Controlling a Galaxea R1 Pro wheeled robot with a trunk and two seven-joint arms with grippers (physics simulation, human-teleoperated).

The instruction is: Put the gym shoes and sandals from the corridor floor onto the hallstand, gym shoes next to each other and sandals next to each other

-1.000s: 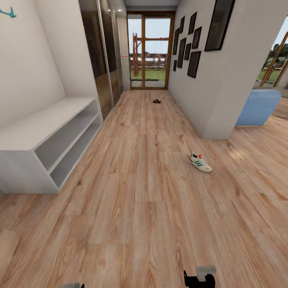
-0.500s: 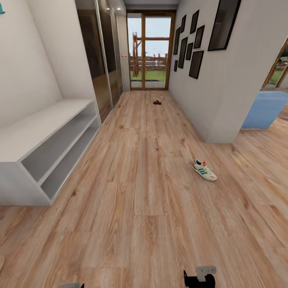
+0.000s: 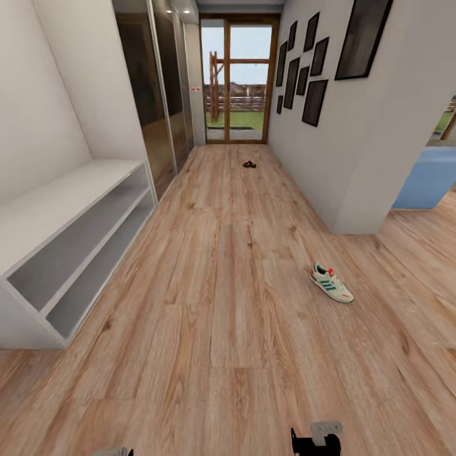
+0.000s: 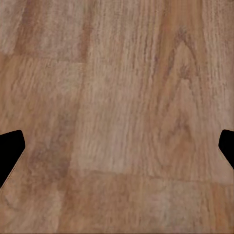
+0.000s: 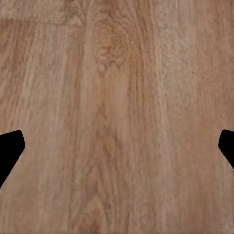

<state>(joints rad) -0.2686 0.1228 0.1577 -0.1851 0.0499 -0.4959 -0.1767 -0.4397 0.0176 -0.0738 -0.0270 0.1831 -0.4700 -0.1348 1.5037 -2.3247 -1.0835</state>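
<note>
Rolled forward along the corridor: shoe rack and lone gym shoe now nearer the camera, so first pickup approaching, nothing yet on the rack. Shoe lying on the floor near the right-hand wall corner; small dark shape far off by the glass door, perhaps sandals, too small to confirm. Left jaws and right jaws spread wide over bare planks, holding nothing; second gym shoe not seen.

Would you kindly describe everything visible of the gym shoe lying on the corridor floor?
The gym shoe is a single white low-top sneaker with green side stripes, white laces and red accents at the heel and toe. It sits upright on its sole on the wood-grain corridor floor, angled across the planks, right of the corridor's middle and near the white wall corner. Nothing else touches it.
</note>
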